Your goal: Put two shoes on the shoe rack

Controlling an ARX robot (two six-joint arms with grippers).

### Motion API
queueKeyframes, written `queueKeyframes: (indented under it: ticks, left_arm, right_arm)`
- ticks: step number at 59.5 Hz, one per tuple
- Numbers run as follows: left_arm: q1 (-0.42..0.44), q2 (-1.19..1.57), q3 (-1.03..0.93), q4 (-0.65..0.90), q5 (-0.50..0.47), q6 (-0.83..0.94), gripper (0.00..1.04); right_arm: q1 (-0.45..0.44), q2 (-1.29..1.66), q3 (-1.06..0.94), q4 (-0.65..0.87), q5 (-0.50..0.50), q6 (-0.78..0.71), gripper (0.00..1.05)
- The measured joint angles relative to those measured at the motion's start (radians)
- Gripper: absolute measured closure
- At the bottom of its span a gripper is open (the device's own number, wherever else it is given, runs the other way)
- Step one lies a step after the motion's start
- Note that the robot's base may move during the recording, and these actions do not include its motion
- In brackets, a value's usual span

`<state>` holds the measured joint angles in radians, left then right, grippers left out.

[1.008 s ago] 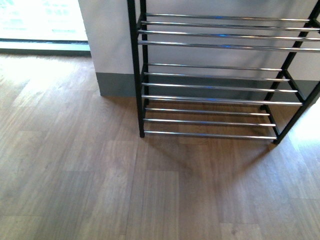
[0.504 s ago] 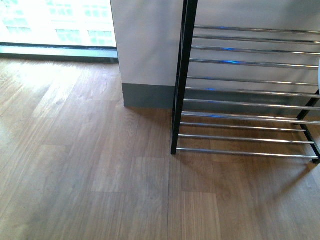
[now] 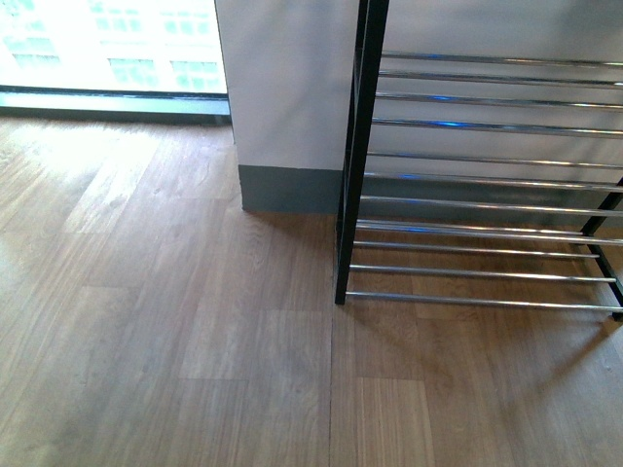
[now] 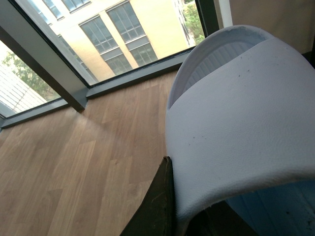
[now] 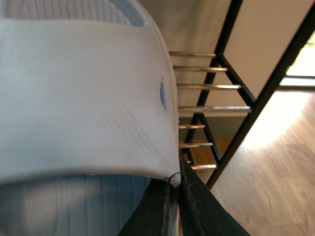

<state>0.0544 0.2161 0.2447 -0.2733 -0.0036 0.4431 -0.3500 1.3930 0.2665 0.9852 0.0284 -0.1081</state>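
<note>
ITEM 1 – left shoe (image 4: 236,123). White slide-type w/ broad strap and ribbed footbed, not a lace-up as far as I can see. It hangs clear of the wood floor (image 4: 88,162) in the left wrist view. The left gripper (image 4: 171,196) has one dark finger (image 4: 157,211) against the strap edge. The other finger is mostly hidden, so I judge the jaws pinched on the strap.

ITEM 2 – right shoe (image 5: 78,98). Same type. The right gripper (image 5: 176,181) is closed on the strap's edge, both fingers meeting there.

ITEM 3 – shoe rack (image 3: 355,146). In the front view it sits at 1 to 3 o'clock, cut off by the frame edge. Black posts, chrome rods, all visible tiers bare. Neither arm nor shoe shows in this view.

ITEM 4 – surrounds. Window (image 3: 107,39) at 10–11 o'clock, white wall w/ grey skirting (image 3: 287,190) at 12.

STATUS: both shoes in hand, none on the rack yet.

RISKS, my est.:
- Both grips are thin edge pinches, so a shoe could swing or slip on a fast move.
- The rack is off-centre, so I need to square up or the right-hand reach runs blind.
- Rods have gaps, so a sole set down tilted could tip through or roll off.
- A strap or finger could catch the black post on the way in.
</note>
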Motion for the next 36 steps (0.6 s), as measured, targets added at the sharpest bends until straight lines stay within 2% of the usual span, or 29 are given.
queueKeyframes:
  ticks: [8,18,30,36]
  left_arm:
    - [0.000,0.000,0.000,0.000,0.000,0.000,1.03]
    - [0.000,0.000,0.000,0.000,0.000,0.000,1.03]
    - [0.000,0.000,0.000,0.000,0.000,0.000,1.03]
    - [0.000,0.000,0.000,0.000,0.000,0.000,1.03]
  right_arm:
    - [0.066,-0.162,0.072,-0.217,-0.023,-0.022,1.03]
    - [0.153,-0.229,0.212,-0.366,-0.033,-0.040,1.03]
    - [0.206,-0.116,0.481,-0.513,-0.031,-0.041,1.03]
    - [0.196,0.025,0.695,-0.673,-0.069,0.019,1.03]
